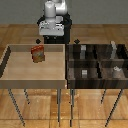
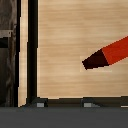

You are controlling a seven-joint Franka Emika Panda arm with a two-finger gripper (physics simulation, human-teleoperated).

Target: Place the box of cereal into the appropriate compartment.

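Gripper (image 1: 52, 31): raised behind tray, holds nothing, opening cannot be told | cereal (image 1: 37, 53) (image 2: 107, 53): upright in light tray (image 1: 10, 75), toward the far side, about midway between left and right | dark bin (image 1: 72, 62): alongside, divided for sorting | grasp not yet begun

One cereal box (image 1: 37, 53), two trays (image 1: 10, 75)

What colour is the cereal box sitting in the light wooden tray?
The cereal box is red with a yellow-orange picture on its front, clearest in the exterior view.
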